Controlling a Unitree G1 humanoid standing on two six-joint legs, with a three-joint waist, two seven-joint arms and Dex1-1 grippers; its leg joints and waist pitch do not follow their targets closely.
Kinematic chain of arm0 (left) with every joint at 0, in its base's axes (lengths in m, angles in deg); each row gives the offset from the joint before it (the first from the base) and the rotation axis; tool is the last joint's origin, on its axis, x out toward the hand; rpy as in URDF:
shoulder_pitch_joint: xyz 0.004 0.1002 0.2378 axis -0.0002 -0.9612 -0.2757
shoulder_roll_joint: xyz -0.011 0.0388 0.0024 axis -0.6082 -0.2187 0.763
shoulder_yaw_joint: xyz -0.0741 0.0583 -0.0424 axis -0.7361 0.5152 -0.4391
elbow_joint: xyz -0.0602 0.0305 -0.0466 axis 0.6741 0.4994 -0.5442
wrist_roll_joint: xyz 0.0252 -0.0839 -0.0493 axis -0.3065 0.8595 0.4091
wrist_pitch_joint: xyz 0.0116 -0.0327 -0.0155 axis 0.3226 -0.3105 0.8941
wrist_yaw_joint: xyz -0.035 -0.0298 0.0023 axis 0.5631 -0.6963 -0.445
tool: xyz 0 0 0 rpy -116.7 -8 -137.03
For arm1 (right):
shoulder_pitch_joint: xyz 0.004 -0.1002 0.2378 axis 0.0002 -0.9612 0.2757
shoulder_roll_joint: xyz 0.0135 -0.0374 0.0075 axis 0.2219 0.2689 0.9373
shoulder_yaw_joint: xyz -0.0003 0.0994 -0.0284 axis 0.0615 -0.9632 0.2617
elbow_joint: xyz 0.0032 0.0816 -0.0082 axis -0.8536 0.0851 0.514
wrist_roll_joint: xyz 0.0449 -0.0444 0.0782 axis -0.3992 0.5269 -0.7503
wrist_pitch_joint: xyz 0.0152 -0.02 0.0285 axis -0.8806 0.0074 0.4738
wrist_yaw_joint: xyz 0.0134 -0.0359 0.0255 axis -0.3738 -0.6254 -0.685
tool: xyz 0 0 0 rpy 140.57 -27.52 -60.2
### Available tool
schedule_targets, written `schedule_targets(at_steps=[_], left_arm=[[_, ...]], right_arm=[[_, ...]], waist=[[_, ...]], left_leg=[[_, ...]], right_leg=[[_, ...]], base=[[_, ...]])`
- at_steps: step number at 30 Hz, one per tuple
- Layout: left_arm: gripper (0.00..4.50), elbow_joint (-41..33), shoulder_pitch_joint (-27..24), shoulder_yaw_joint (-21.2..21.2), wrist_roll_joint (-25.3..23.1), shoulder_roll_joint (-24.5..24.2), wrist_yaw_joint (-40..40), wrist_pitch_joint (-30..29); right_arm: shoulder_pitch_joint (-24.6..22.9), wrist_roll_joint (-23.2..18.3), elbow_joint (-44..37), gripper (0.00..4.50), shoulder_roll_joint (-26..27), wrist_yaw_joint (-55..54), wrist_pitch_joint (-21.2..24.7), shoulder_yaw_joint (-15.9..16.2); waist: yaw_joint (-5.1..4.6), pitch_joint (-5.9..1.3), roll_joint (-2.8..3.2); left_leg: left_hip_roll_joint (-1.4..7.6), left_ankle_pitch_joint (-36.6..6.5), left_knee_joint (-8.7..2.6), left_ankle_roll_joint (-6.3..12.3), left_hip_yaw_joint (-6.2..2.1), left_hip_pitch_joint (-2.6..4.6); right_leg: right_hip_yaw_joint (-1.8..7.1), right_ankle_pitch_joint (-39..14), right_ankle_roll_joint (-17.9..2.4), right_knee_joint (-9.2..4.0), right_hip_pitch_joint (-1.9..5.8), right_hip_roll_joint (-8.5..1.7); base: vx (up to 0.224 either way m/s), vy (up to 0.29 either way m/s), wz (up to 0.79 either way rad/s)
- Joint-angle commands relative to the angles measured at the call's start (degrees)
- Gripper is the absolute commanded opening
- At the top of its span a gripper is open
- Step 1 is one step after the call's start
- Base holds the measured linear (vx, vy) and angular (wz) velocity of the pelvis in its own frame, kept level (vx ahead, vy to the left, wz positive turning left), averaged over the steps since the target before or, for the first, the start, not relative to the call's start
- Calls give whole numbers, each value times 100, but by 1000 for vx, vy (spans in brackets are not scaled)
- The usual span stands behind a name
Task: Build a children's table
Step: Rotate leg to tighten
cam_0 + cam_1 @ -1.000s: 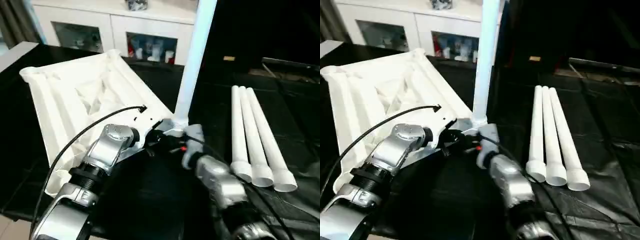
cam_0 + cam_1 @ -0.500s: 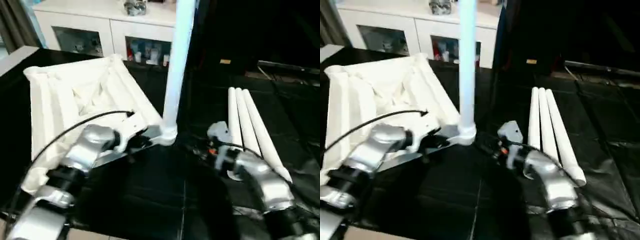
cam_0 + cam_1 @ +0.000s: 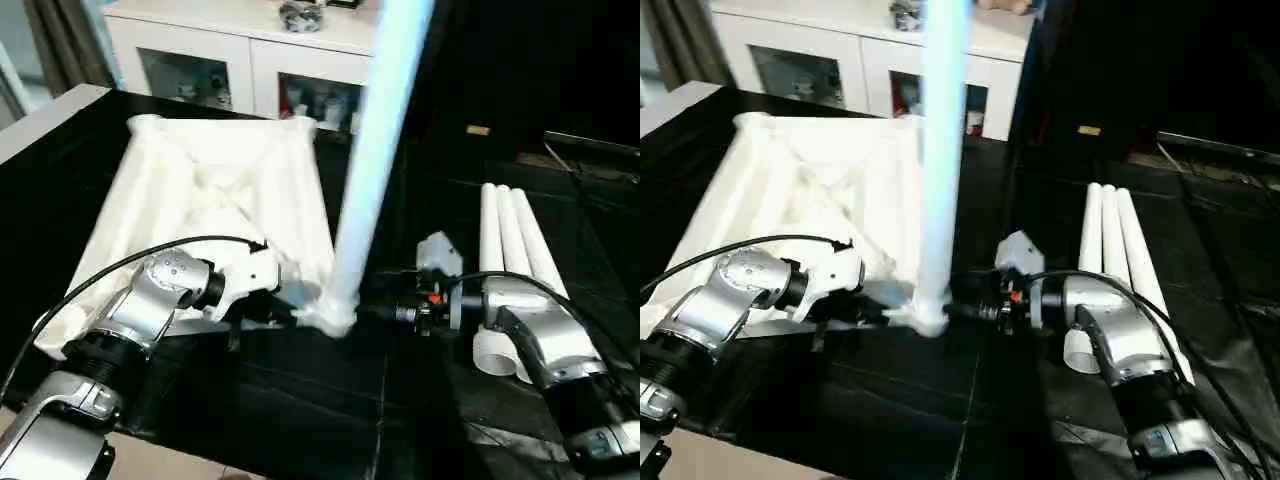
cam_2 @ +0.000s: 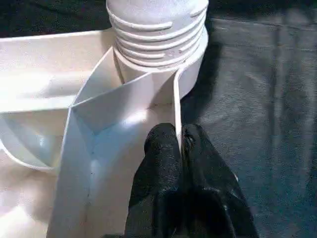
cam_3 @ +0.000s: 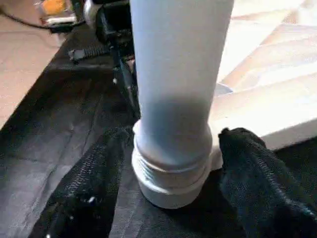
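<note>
The children's table top (image 3: 210, 200) lies upside down on the black-covered surface, ribbed underside up. One white leg (image 3: 370, 170) stands upright in its near corner socket (image 4: 158, 44), the threaded collar showing. My left gripper (image 4: 179, 141) is shut on a thin rib of the top just beside that socket. My right gripper (image 5: 171, 163) is open at the base of the leg. One of its fingers (image 5: 94, 173) stands on each side of the leg, with a gap between finger and leg on both sides. Three loose legs (image 3: 510, 260) lie side by side to the right.
A white glass-door cabinet (image 3: 250, 60) stands behind the work surface. The black cover (image 3: 300, 420) reaches to the near edge, with tan floor (image 3: 190, 465) below it. A black cable (image 3: 120, 265) loops over my left forearm.
My right gripper has opened and now straddles the base of the leg. My left gripper keeps its hold on the rib. The head view has shifted.
</note>
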Motion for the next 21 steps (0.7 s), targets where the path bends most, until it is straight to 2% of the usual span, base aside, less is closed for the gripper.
schedule_targets(at_steps=[1, 6, 10, 11, 15, 17, 21], left_arm=[[0, -176, -19, 220, 14, 29, -310, 44], [0, -212, -44, 255, 23, 27, -474, 130], [0, -277, -74, 272, 26, 29, -534, 133], [0, -281, -72, 280, 31, 31, -541, 126], [0, -277, -64, 291, 22, 32, -564, 123], [0, -265, -64, 304, 18, 18, -571, 131], [0, -258, -66, 315, 17, 5, -577, 132]], right_arm=[[130, 69, 77, 317, -30, 175, -107, 91], [329, 228, 502, 317, 108, 277, -334, 197], [421, 227, 757, 317, 207, 282, -394, 213], [436, 179, 789, 288, 237, 300, -351, 202], [463, 138, 886, 277, 248, 395, -299, 214], [459, 98, 933, 246, 258, 445, -256, 207], [444, 96, 970, 231, 259, 493, -267, 207]], waist=[[-17, -384, 45], [-19, -377, 46], [-30, -388, 54], [-28, -387, 58], [-26, -388, 67], [-25, -385, 70], [-28, -391, 68]], left_leg=[[264, -533, -364, 351, -8, -38], [259, -599, -364, 295, -9, -27], [267, -558, -364, 292, -14, -39], [270, -541, -366, 294, -14, -38], [273, -549, -364, 306, -11, -38], [268, -577, -363, 293, -9, -34], [269, -564, -362, 290, -12, -38]], right_leg=[[405, -1623, -753, -401, 383, -565], [404, -1854, -678, -432, 373, -562], [401, -1679, -751, -401, 384, -555], [402, -1641, -760, -396, 382, -552], [403, -1605, -788, -395, 383, -555], [401, -1652, -768, -405, 383, -550], [401, -1627, -767, -396, 388, -551]], base=[[0, 0, 0], [0, 0, 0], [0, 0, 0], [0, 0, 0], [0, 0, 0], [0, 0, 0], [0, 0, 0]])
